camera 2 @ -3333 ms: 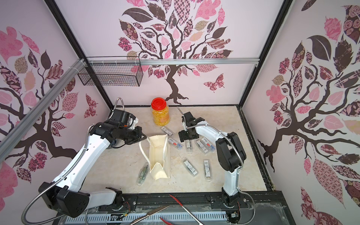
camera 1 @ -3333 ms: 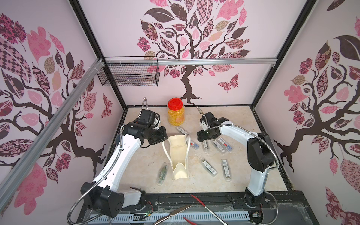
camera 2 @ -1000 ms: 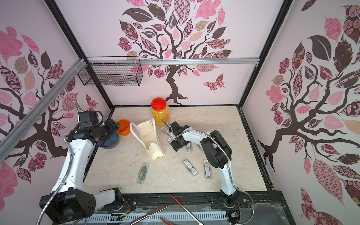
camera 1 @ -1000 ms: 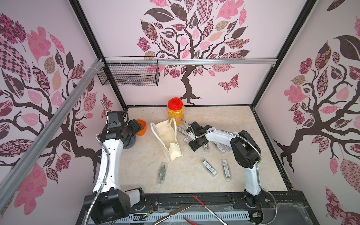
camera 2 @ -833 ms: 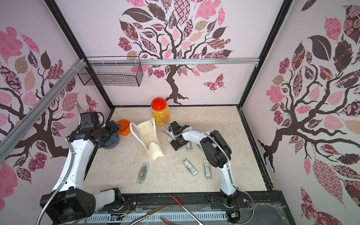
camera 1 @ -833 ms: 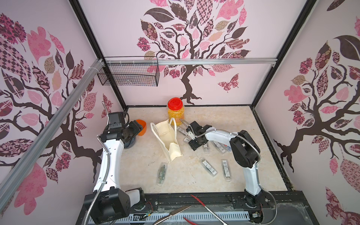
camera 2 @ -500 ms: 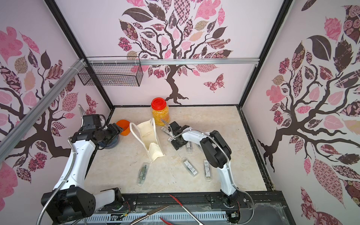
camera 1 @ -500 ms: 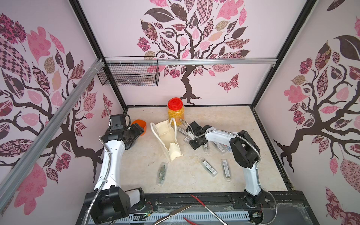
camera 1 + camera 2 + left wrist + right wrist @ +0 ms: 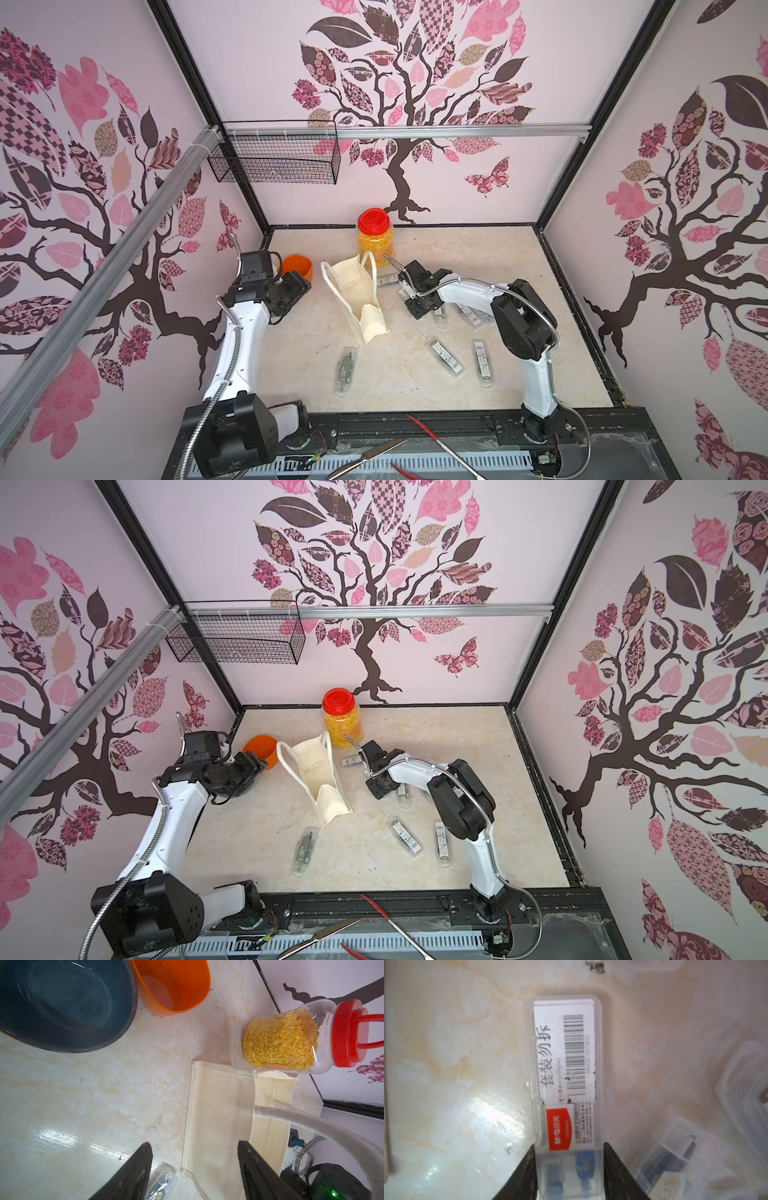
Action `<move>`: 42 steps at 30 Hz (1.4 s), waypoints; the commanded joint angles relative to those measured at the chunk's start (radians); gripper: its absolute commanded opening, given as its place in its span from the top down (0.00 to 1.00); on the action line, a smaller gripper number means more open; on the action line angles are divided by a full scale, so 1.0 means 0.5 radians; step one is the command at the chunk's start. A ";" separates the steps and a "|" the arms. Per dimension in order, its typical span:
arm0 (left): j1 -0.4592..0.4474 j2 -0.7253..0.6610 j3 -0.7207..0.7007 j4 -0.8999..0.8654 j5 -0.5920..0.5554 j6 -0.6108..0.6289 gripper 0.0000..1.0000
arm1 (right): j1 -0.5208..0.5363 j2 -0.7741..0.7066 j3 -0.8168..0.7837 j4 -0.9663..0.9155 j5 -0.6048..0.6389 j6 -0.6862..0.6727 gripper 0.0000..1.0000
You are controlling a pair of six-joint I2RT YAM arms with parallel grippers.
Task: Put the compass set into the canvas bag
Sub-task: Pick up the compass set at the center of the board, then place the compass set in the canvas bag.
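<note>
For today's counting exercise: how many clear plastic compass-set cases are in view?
8 clear plastic cases: one in the right hand; one beside the cream canvas bag; one in front of it; two front-right; three beside the right arm. More may be hidden.

Cream-white cloth canvas bag (image 9: 358, 286): plain, white handles. Beside the bag, clear plastic jar (image 9: 375, 245): red lid, yellow contents; orange plastic cup (image 9: 297, 266). Clear plastic compass set case (image 9: 566, 1076): white barcode label, red patch, blue parts inside.
</note>
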 commanded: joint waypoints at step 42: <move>0.005 -0.041 -0.235 0.165 0.207 -0.068 0.33 | 0.160 -0.878 0.843 -0.033 -0.443 0.384 0.57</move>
